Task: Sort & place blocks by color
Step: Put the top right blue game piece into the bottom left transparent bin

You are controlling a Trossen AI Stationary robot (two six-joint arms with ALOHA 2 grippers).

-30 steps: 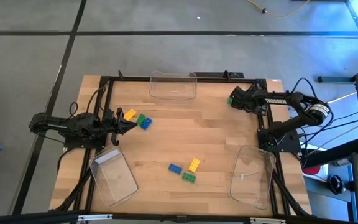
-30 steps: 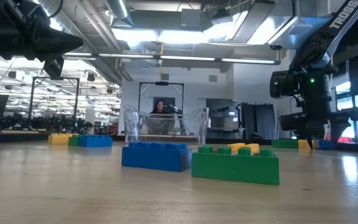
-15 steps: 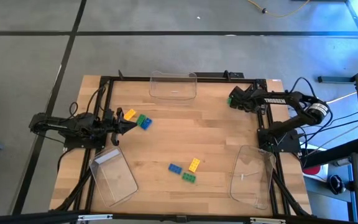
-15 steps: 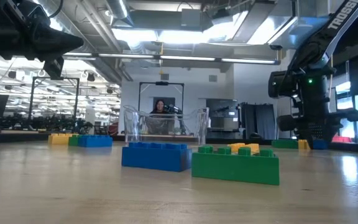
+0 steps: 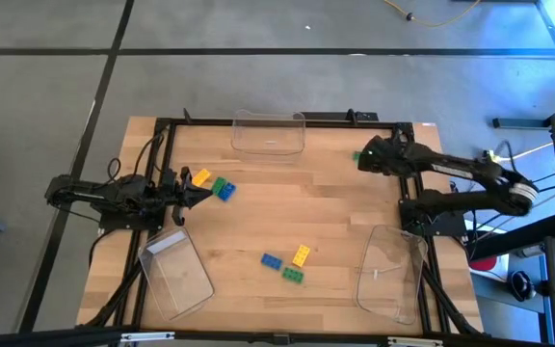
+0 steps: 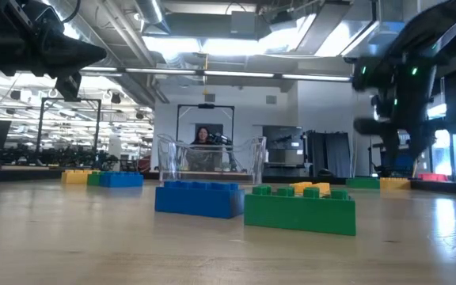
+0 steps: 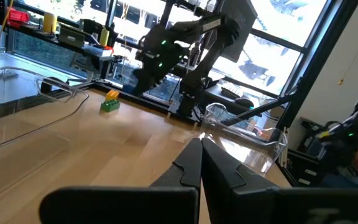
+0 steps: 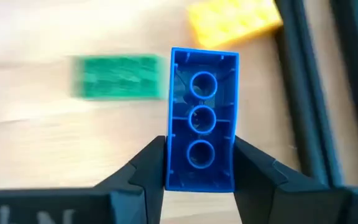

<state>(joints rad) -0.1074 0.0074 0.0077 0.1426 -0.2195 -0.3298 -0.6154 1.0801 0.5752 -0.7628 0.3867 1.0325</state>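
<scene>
My right gripper hangs over the table's far right corner, shut on a blue block whose hollow underside faces the wrist camera. On the table below it lie a green block and a yellow block. In the high view the right gripper hides the blue block, with the green block beside it. My left gripper waits shut at the left, next to a yellow, a green and a blue block. Three more blocks lie near the middle. My right gripper pinches the blue block's two long sides between its two fingers, at one end of the block. The fingers slant down from above and lie along the block, which sticks out past the fingertips. The block is lifted clear of the table.
Three clear trays stand on the table: one at the far edge, one at the near left, one at the near right. A dark frame rail runs round the table. Bare wood lies between the block groups.
My right gripper has risen from the table's far right corner with the blue block, which sat on the wood a second ago and now hangs clear. The green and yellow blocks beside it have stayed where they were.
</scene>
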